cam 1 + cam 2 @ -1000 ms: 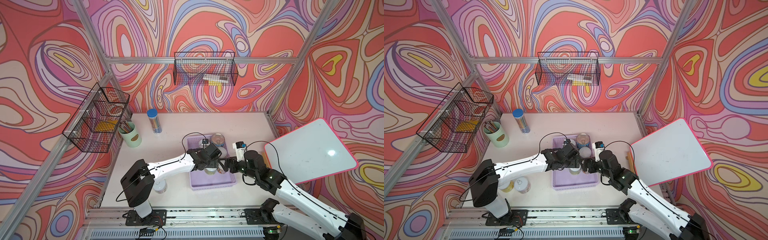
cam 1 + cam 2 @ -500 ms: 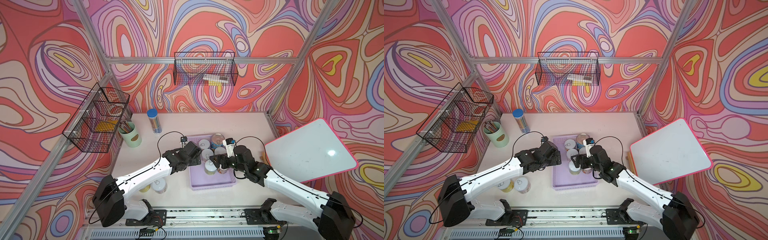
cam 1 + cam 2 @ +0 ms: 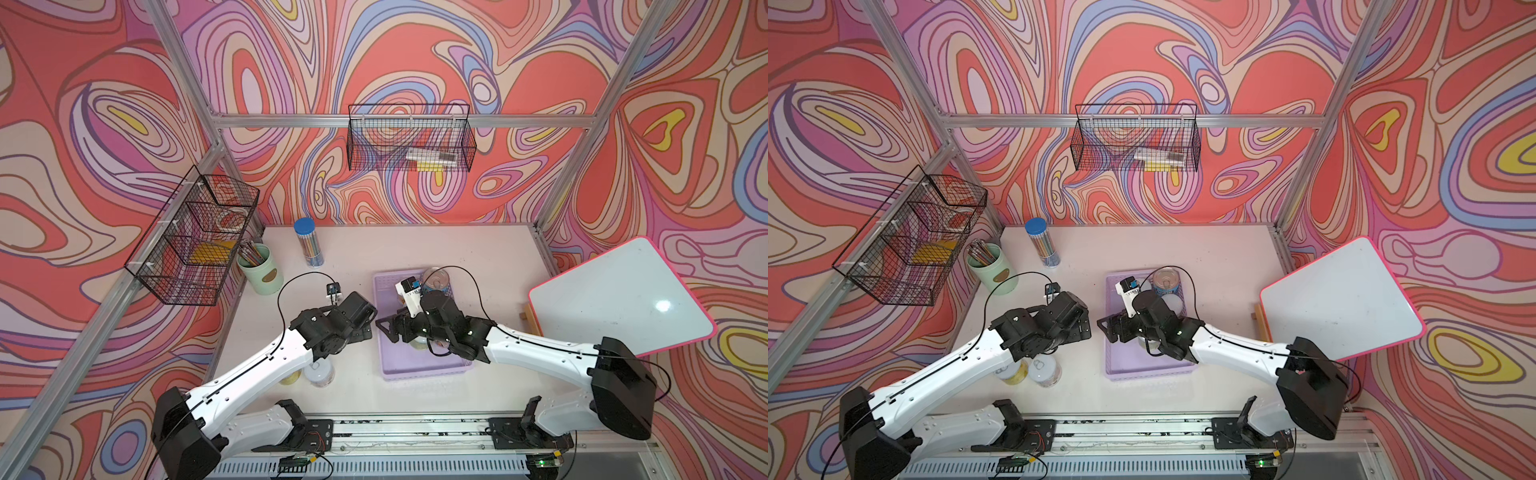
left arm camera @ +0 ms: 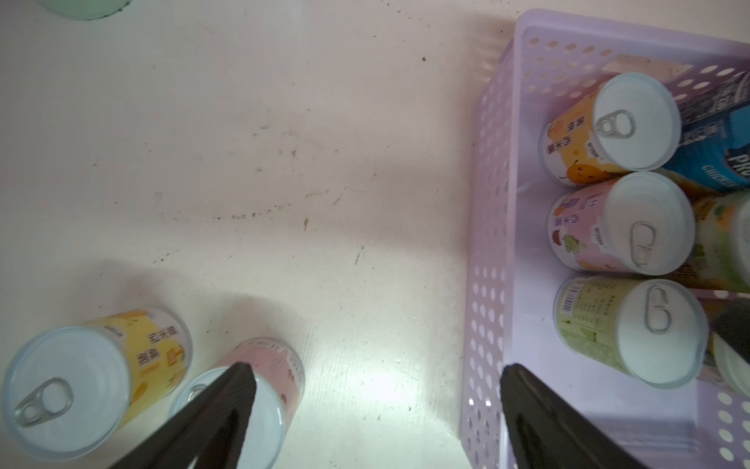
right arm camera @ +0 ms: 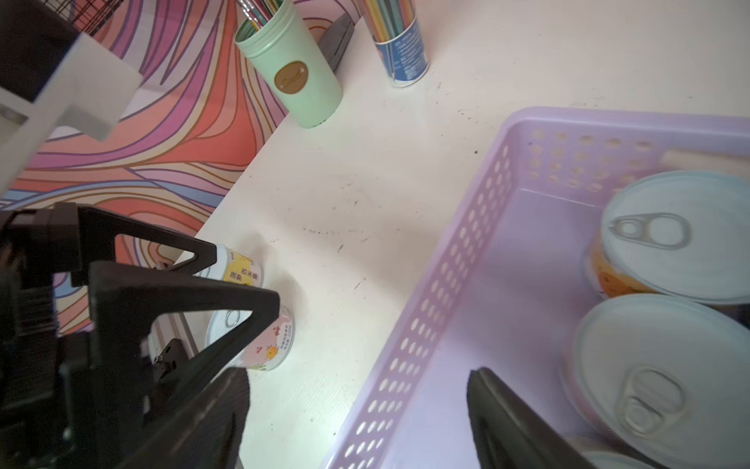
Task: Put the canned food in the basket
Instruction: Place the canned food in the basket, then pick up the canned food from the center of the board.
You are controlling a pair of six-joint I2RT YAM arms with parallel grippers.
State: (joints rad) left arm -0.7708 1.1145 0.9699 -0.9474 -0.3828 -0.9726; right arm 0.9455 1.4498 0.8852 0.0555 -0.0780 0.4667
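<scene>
The lilac basket [image 3: 419,361] [image 4: 487,243] [image 5: 446,284] holds several small tins, among them an orange-labelled one [image 4: 633,122], a pink one [image 4: 645,223] and a green one [image 4: 649,333], plus the wider blue-labelled can [image 3: 436,280] [image 3: 1165,278]. Two more cans stand on the table left of the basket, under my left arm: a yellow one [image 4: 81,385] [image 3: 1013,372] and a pink one [image 4: 276,365] [image 3: 1044,370]. My left gripper [image 4: 375,369] [image 3: 361,332] is open and empty between those cans and the basket's left wall. My right gripper [image 5: 357,373] [image 3: 384,328] is open and empty over that same wall.
A pale green pencil cup [image 3: 259,270] and a blue-capped pencil tube [image 3: 309,245] stand at the back left. A pink-edged whiteboard [image 3: 615,295] leans at the right. Black wire baskets hang on the left wall [image 3: 195,237] and the back wall [image 3: 409,141].
My left gripper has come out of the basket to its left side with nothing in it and opened wider. My right gripper has moved left across the basket to its left wall.
</scene>
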